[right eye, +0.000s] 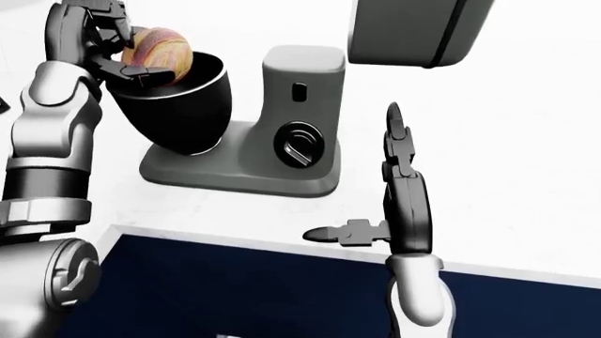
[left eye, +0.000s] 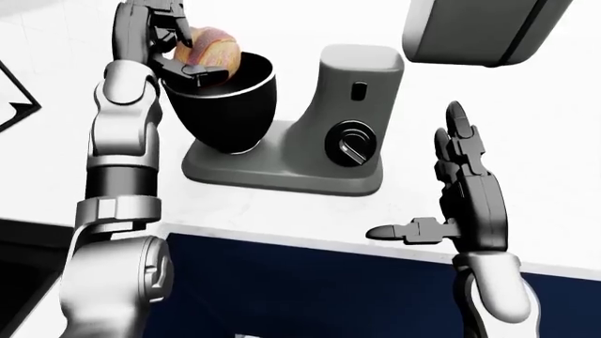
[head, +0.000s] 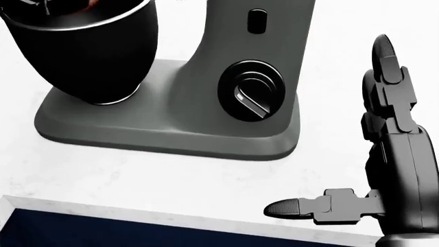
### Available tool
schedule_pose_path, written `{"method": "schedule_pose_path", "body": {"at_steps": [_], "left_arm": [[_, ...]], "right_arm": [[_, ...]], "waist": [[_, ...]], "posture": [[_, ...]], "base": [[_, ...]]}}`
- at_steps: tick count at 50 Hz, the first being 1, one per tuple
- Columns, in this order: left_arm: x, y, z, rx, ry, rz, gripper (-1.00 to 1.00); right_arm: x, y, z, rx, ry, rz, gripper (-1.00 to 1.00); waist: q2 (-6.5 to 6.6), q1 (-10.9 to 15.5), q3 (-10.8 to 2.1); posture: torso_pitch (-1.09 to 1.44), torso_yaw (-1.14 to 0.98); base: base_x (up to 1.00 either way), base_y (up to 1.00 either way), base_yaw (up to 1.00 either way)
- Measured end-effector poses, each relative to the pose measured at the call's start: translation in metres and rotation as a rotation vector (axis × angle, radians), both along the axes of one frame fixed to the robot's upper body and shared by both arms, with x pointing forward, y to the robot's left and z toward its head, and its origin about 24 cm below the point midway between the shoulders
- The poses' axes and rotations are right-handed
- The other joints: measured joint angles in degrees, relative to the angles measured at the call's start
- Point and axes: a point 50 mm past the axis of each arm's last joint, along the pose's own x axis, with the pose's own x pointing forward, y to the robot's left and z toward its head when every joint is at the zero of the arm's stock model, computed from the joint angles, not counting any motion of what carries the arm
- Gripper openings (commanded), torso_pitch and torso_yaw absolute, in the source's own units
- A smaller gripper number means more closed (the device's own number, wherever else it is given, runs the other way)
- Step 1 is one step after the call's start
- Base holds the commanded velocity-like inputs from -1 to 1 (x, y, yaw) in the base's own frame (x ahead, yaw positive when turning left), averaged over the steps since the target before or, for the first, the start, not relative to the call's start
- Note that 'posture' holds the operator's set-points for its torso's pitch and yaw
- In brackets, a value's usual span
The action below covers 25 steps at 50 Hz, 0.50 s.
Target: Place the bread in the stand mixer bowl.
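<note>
The bread [left eye: 212,49], a round tan loaf with pinkish streaks, hangs over the rim of the black mixer bowl [left eye: 230,105], partly inside its mouth. My left hand [left eye: 169,42] is shut on the bread from the left and above. The bowl sits on the grey stand mixer [left eye: 319,141], whose tilted head [left eye: 474,28] shows at the top right of the left-eye view. My right hand [left eye: 451,190] stands open to the right of the mixer, fingers up and thumb out to the left, holding nothing.
The mixer stands on a white counter [left eye: 282,211] whose edge runs above a dark blue cabinet face [left eye: 310,289]. The mixer's black speed knob [head: 252,91] faces me. A dark shape [left eye: 14,105] shows at the left edge of the left-eye view.
</note>
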Motion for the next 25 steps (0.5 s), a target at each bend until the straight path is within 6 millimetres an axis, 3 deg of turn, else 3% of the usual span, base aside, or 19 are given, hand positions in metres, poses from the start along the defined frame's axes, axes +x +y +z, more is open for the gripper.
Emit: {"method": "schedule_pose_path", "body": {"at_steps": [14,15,16,25], "left_arm": [[0.0022,0.0019,-0.0031,0.0,0.012,0.002,-0.94],[0.0022,0.0021,-0.0029,0.001,0.012,0.005,-0.11],[0.0022,0.0024,-0.0029,0.002,0.013,0.007,1.0],[0.001,0.0086,0.0023,-0.021,-0.008,0.046,1.0]], "right_arm": [[0.0002,0.0013,0.0004,-0.001,-0.003,0.005,1.0],[0.0002,0.0012,0.0004,-0.001,-0.003,0.005,1.0],[0.0003,0.0011,0.0003,-0.001,-0.003,0.004,1.0],[0.0001,0.0006,0.0002,0.0,-0.002,0.004,1.0]], "waist": [[0.08,0.1,-0.13],[0.08,0.1,-0.1],[0.09,0.1,-0.07],[-0.01,0.2,-0.02]], "posture": [[0.0,0.0],[0.0,0.0],[0.0,0.0],[0.0,0.0]], "base": [[0.0,0.0,0.0],[0.0,0.0,0.0],[0.0,0.0,0.0],[0.0,0.0,0.0]]}}
